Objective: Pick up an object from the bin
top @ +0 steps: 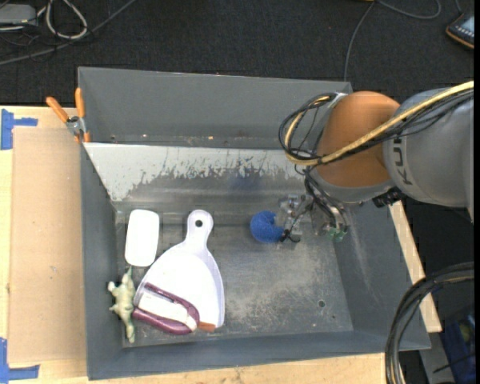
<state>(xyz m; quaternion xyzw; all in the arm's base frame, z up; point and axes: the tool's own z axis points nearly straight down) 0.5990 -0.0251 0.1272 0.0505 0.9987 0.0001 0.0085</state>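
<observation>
Camera view. Two-finger gripper (293,227) low over the middle of the grey metal bin (184,126), just right of a small round blue ball (262,228), perhaps touching it. Clenched or released: impossible to tell. Judged risk: closing off-centre, nudging the ball away toward the white plastic scoop (188,274), then grasping only air.

The bin (216,110) is grey, its back wall paler and flecked with dark scratch marks. The scoop (194,274) is plain white. In it lies a maroon-and-pink tool (168,320) with an orange tip. Left of the scoop are a white block (142,237) and a pale yellow-green toy lizard (124,298) — right of it, a solid blue ball (263,227). The arm's wrist cover (356,138) is orange.
</observation>
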